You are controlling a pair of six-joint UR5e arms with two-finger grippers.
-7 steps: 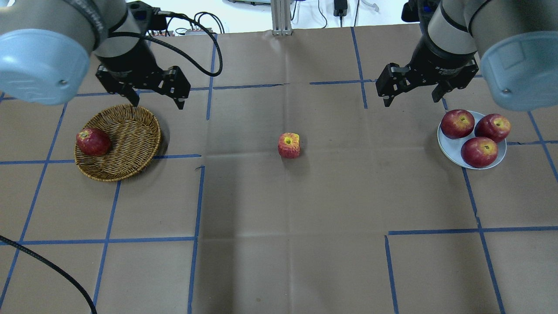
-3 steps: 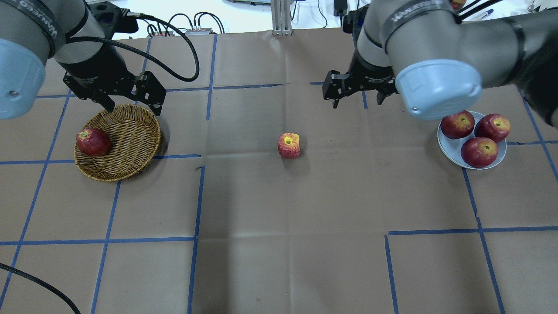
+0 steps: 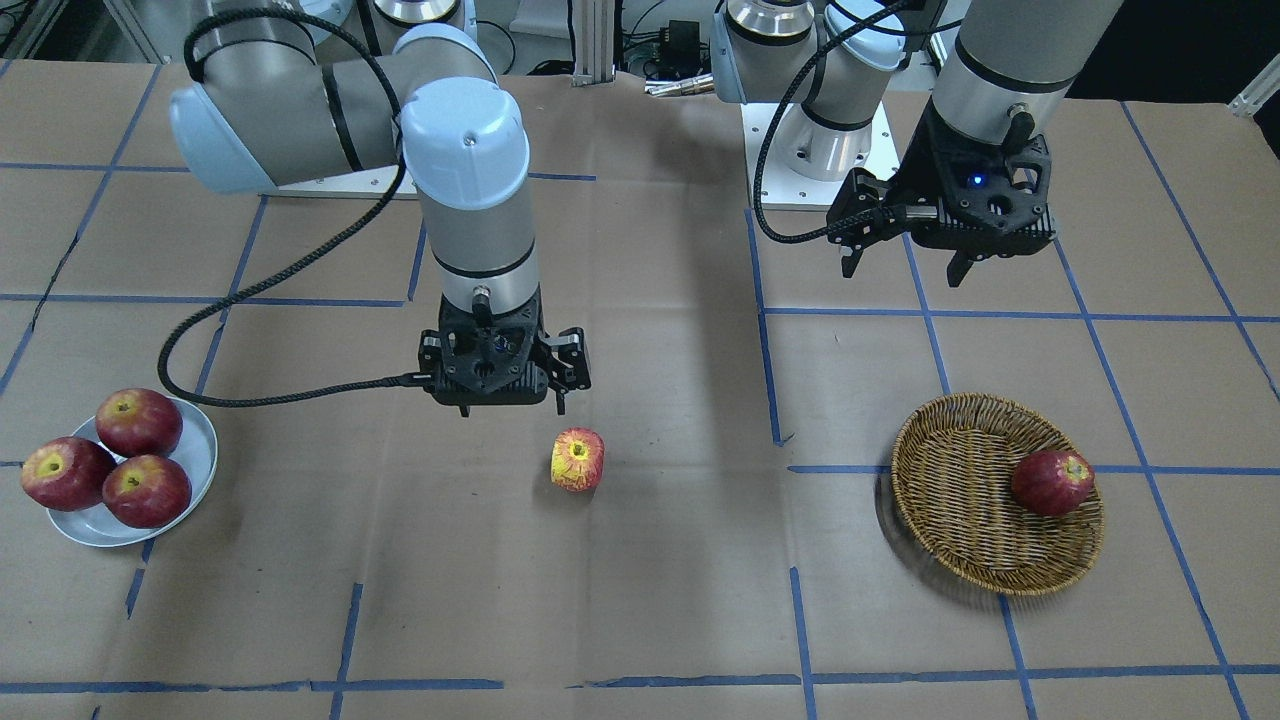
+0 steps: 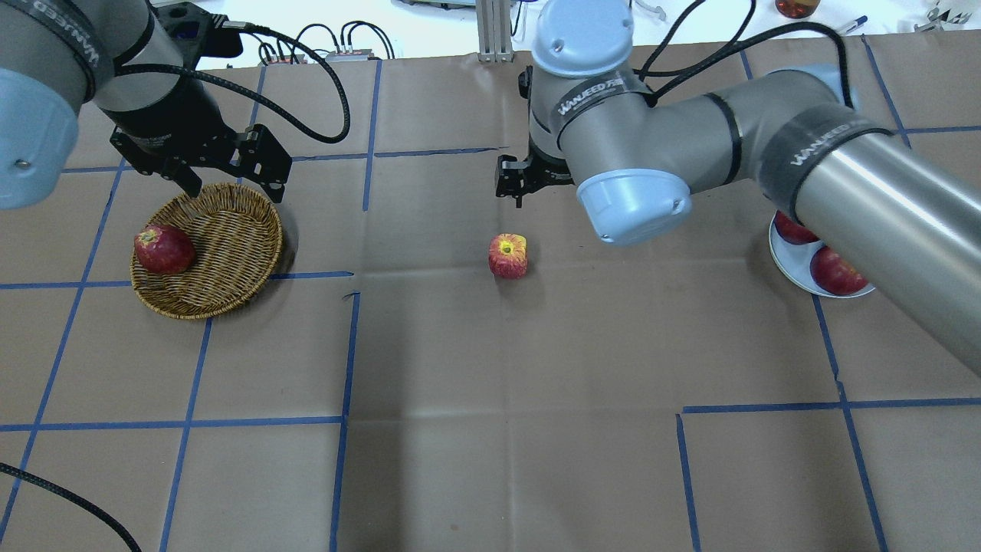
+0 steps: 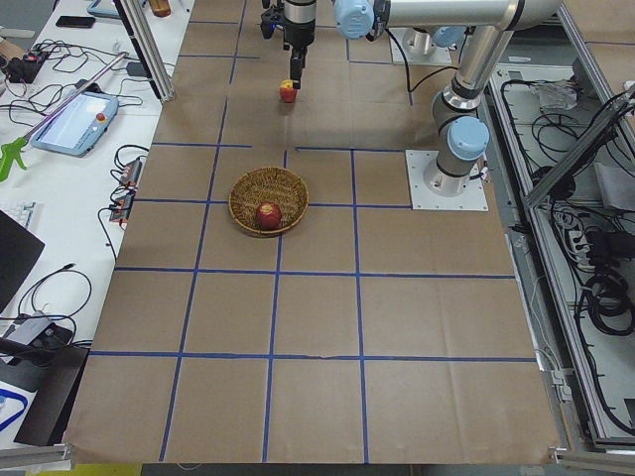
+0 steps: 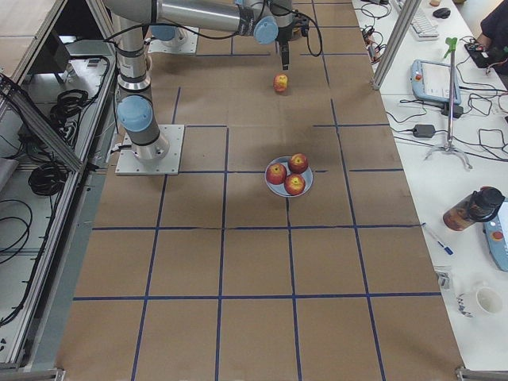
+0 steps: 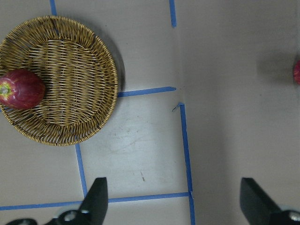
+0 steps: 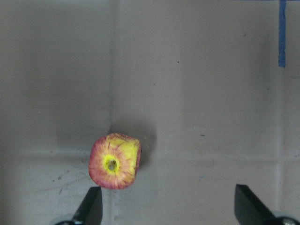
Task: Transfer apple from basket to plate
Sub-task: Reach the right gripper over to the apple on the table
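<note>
The streaky pinkish-red apple with a yellow-green stem patch (image 4: 507, 255) lies on the brown paper-covered surface (image 4: 490, 429), between the round brown wicker basket (image 4: 230, 230) and the small silvery-grey plate (image 3: 203, 455). The right claw (image 3: 510, 405) hangs open near it. The left claw (image 4: 234, 192), also open, hovers near the basket.
</note>
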